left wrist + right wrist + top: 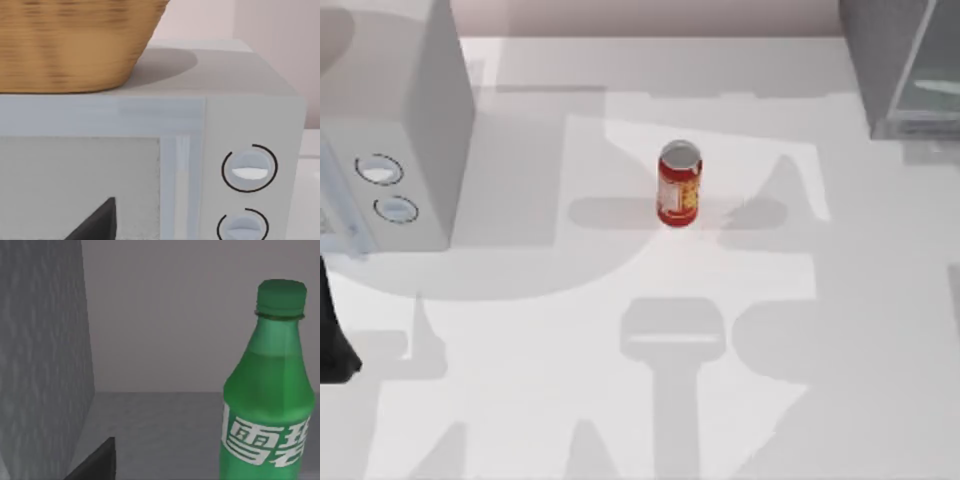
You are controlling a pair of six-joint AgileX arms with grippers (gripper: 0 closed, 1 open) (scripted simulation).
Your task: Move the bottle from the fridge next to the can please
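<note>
The bottle (267, 390) stands upright inside the fridge (905, 65), close in front of the right pincer (I cannot tell if it is apart or together). A crooked grab could knock it over. The can (679, 184) waits mid-counter (620, 400).

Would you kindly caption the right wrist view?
Green soda bottle standing upright inside the grey fridge.

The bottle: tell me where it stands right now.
The bottle stands upright inside the fridge, seen in the right wrist view against its grey walls; the fridge sits at the table's far right corner, away from the can.
</note>
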